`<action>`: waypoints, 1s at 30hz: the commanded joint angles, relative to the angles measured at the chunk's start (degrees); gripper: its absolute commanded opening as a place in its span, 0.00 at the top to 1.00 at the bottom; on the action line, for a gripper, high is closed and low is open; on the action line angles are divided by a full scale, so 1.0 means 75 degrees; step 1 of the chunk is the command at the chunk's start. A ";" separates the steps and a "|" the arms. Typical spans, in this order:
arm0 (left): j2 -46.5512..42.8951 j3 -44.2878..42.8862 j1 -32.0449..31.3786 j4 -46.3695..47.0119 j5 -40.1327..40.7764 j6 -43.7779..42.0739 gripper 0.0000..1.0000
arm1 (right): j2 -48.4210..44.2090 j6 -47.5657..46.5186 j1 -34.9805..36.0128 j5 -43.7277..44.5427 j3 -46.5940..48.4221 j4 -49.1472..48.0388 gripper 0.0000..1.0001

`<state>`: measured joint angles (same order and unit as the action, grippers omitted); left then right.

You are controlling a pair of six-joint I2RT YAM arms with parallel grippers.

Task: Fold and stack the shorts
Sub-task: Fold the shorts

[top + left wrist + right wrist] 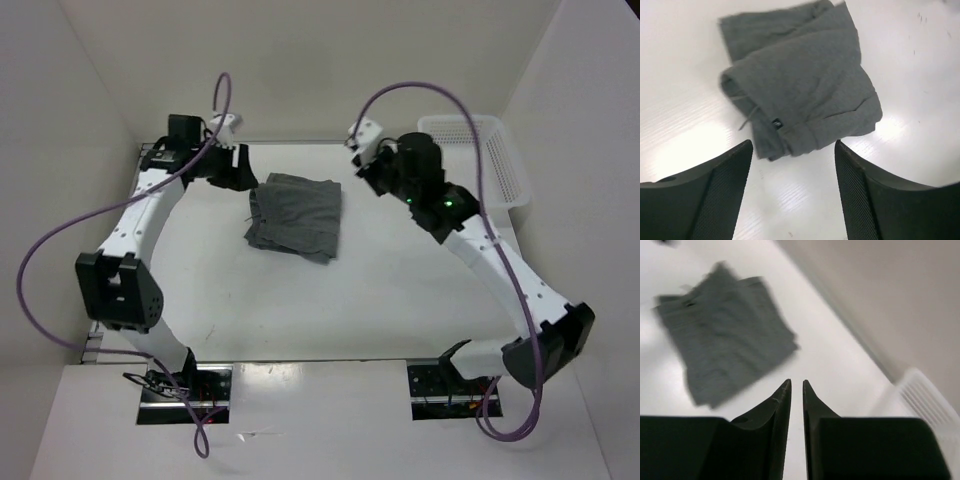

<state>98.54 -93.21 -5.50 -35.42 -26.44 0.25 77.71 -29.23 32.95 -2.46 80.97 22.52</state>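
Left gripper point(792, 150) is open wide. Its two black fingers point(715, 195) stand far apart, and nothing is held between them. It hangs over the white table point(400, 300), near the left side of the shorts point(295, 215), but it does not touch them.

The right gripper point(796, 385) is open only a tiny bit. Its two fingers point(775, 430) come to sharp tips with a thin gap between them, and nothing is in that gap. It is up in the air on the right side of the shorts and does not touch them either.

The grey shorts lie on the table, toward the far side, between the two grippers. They are folded into a small, thick, almost square bundle. The layers do not line up all the way, so some edges peek out at the side. The left wrist camera shows a thin string point(747, 117) hanging out of the fold and a little black tag point(777, 123) near it. From the right wrist camera the shorts look blurry.

A white basket point(490, 150) with holes in its sides sits at the far right corner of the table, next to the wall. It is well apart from the shorts.
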 commanded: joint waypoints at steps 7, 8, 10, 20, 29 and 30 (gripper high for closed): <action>-0.2846 0.2418 0.2372 0.0866 0.0770 -0.0034 0.22 | -0.2073 0.1238 -0.3336 0.0375 -0.1407 -0.0881 0.73; -0.3024 0.2629 0.2629 0.0971 0.0840 -0.0034 0.20 | -0.2204 0.1330 -0.3745 0.0305 -0.1688 -0.0975 0.73; -0.3457 0.2981 0.2888 0.1055 0.0841 -0.0034 0.18 | -0.2578 0.1577 -0.4075 0.0223 -0.1935 -0.0976 0.73; -0.4151 0.3580 0.3393 0.1125 0.0408 -0.0034 0.18 | -0.4021 0.2035 -0.4382 -0.0246 -0.3179 -0.0894 0.67; -0.4291 0.3721 0.3393 0.1195 0.0197 -0.0034 0.16 | -0.4549 0.2105 -0.4382 -0.0317 -0.3565 -0.0577 0.67; -0.4291 0.3721 0.3393 0.1195 0.0197 -0.0034 0.16 | -0.4630 0.2105 -0.4382 -0.0317 -0.3565 -0.0496 0.67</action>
<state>67.61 -65.91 19.59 -28.82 -22.79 0.25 44.40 -14.52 0.21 -4.01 54.68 18.92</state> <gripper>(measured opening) 0.834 0.324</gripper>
